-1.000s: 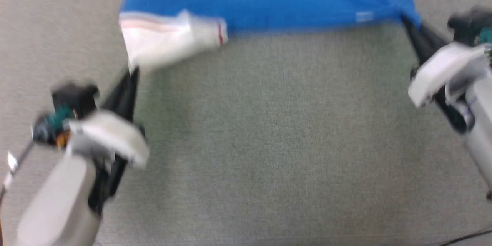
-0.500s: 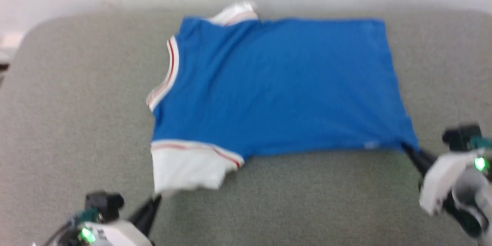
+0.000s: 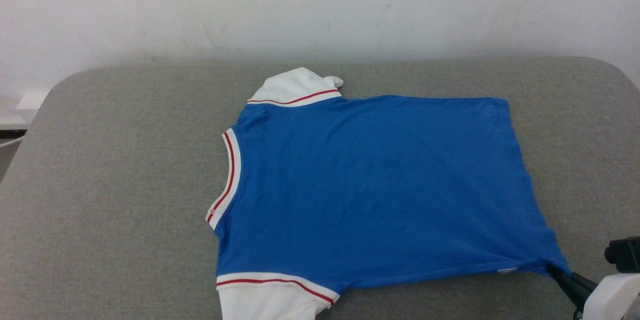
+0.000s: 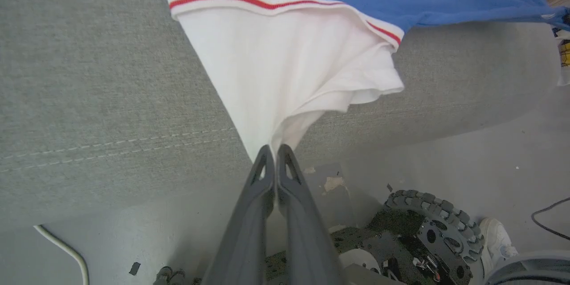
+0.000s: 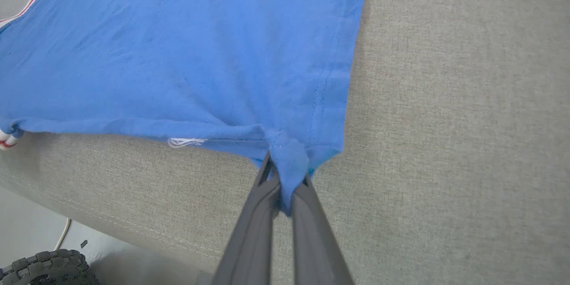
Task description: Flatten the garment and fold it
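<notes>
Place: robot lab or test room, by the look of it.
Surface: wide padded surface (image 3: 125, 170) covered in grey fabric, with rounded corners and a stitched seam (image 4: 111, 143) along the near edge.
Wall: bare white wall (image 3: 320, 5), scuffed, right behind the surface.
Floor: smooth grey floor (image 4: 467, 156), littered with small scraps (image 4: 133, 268) and flakes.
Cables: pale cable (image 4: 62, 249) and black cable (image 4: 550, 218) lying loose on the floor.
Machinery: knobbed wheel (image 4: 434, 227) on an exposed black chassis.
People: white shoe (image 4: 496, 238) just beside the wheel.
</notes>
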{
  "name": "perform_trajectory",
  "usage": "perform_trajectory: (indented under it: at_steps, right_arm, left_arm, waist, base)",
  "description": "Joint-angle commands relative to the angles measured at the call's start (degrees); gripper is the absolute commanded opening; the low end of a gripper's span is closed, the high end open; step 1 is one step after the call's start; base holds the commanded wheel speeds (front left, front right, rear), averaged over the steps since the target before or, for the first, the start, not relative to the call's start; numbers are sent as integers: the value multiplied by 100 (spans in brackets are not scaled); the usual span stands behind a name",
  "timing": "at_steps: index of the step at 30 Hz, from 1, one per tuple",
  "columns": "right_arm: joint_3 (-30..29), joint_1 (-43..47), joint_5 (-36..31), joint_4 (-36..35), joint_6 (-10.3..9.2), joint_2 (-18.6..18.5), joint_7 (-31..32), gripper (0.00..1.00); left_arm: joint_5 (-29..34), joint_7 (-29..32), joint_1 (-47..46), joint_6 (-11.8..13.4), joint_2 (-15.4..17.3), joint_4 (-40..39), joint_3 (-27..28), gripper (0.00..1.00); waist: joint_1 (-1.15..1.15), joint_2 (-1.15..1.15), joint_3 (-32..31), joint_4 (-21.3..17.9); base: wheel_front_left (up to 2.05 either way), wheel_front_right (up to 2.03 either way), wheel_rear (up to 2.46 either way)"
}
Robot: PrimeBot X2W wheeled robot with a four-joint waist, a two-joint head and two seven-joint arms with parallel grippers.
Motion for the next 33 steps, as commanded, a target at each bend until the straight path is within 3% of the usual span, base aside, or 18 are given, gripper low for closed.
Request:
perform_trajectory:
  at_steps: [1, 8, 17, 24, 33]
  right_arm:
    - [-151, 147, -115, -111, -12, 55, 15, 0]
    - [-872, 411, -610, -693, -12, 376, 109, 0]
    - [-1444, 35, -1058, -1228, -12, 703, 380, 0]
    - [-1511, -679, -1361, -1086, -12, 836, 637, 0]
    - [-1315, -1588, -1568, -419, -12, 961, 871, 0]
  left_arm:
    - [-7, -19, 41, 18, 51, -57, 14, 0]
    - [31, -412, -374, -96, -94, -217, 221, 0]
    - [76, -1293, -1574, -307, -440, -215, 817, 0]
    - [360, -1459, -2709, -476, -506, 301, 881, 0]
    - [763, -1367, -3910, -619, -632, 1343, 638, 0]
  waist:
    - [1, 0, 11, -2]
    - [1, 0, 195, -32]
    - [1, 0, 896, -127]
    - [1, 0, 1552, -180]
    - [1, 0, 2074, -249]
  base:
    - [0, 0, 0]
    - [0, 0, 0]
    - [0, 0, 0]
    - [0, 0, 0]
    - [0, 0, 0]
